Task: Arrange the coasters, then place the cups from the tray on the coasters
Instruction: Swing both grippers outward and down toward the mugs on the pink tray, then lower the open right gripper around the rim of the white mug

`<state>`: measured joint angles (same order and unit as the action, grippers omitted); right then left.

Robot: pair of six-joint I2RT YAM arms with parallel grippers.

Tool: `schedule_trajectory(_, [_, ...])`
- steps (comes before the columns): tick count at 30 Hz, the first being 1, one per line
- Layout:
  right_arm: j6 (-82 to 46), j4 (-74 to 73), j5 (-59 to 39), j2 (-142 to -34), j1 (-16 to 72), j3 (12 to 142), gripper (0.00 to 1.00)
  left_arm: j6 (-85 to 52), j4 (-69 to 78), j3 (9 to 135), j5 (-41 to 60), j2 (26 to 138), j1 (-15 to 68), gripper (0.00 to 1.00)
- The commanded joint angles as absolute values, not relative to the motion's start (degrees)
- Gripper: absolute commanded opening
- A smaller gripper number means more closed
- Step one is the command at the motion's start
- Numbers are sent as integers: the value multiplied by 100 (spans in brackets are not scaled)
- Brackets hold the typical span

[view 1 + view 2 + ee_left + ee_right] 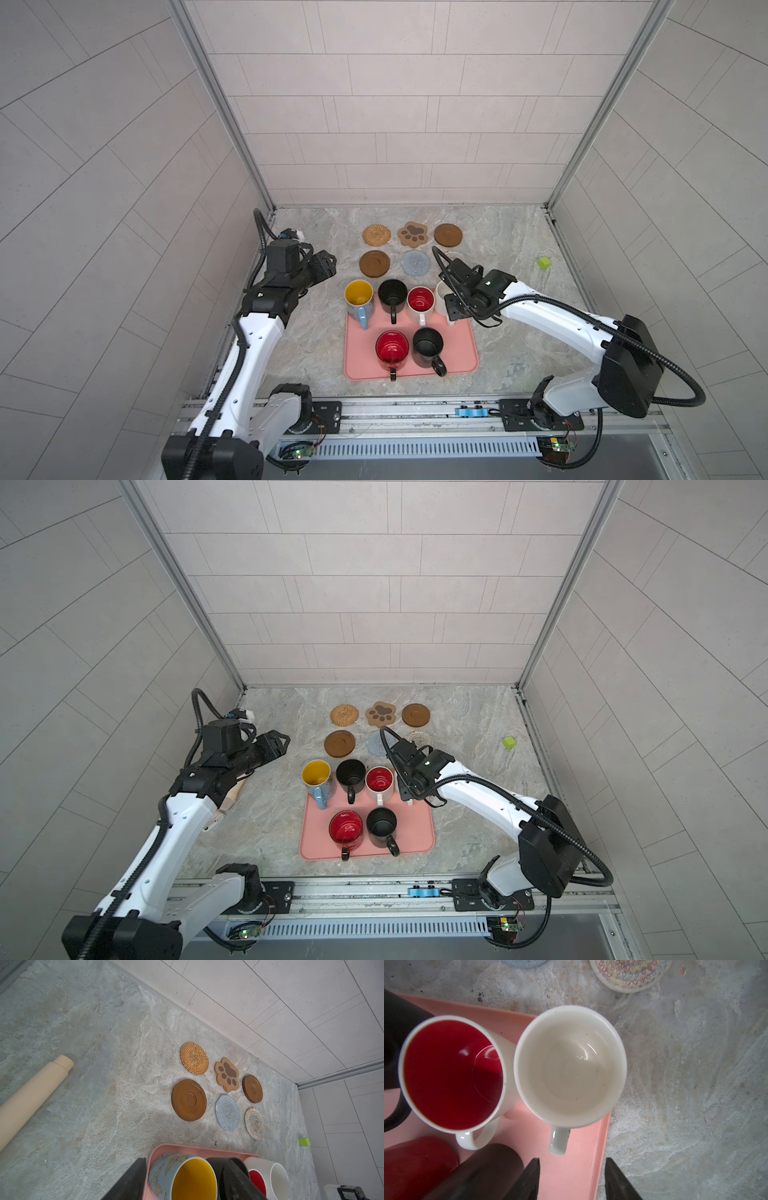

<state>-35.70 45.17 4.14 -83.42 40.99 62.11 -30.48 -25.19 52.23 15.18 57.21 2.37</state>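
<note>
Six coasters lie in two rows behind the tray: rattan [376, 235], paw [413, 234], brown disc [448, 235], second brown disc [374, 263], grey-blue [416, 262], and whitish [629, 974], partly under my right arm. The pink tray [457, 349] holds six cups: blue with yellow inside [358, 297], black [392, 293], white with red inside [420, 300], plain white [571, 1064], red [392, 347], black [428, 345]. My right gripper [572, 1159] is open over the tray's edge, just short of the white cup's handle [558, 1142]. My left gripper [328, 266] hovers open and empty left of the coasters.
A small green cube [543, 262] sits at the far right of the marble table. A cream cylinder [31, 1097] lies on the left, under my left arm. Tiled walls close in the back and both sides.
</note>
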Motion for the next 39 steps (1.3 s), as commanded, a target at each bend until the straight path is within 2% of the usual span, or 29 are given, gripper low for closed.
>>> schedule_trajectory(1, [-3683,4447,569,-8517,4131,6251,52,-3155,-2357,5128,1354,5593,214,67])
schedule_trajectory(18, [-3806,4265,787,-9105,4118,6267,46,-3366,-1961,5053,1432,5868,212,67])
schedule_trajectory(35, [-3391,4078,525,-9202,3842,6095,31,-3410,-1925,4880,1481,5776,217,67])
schedule_trajectory(39, [-3309,4059,523,-9176,3794,6075,24,-3410,-1917,4865,1478,5739,214,67])
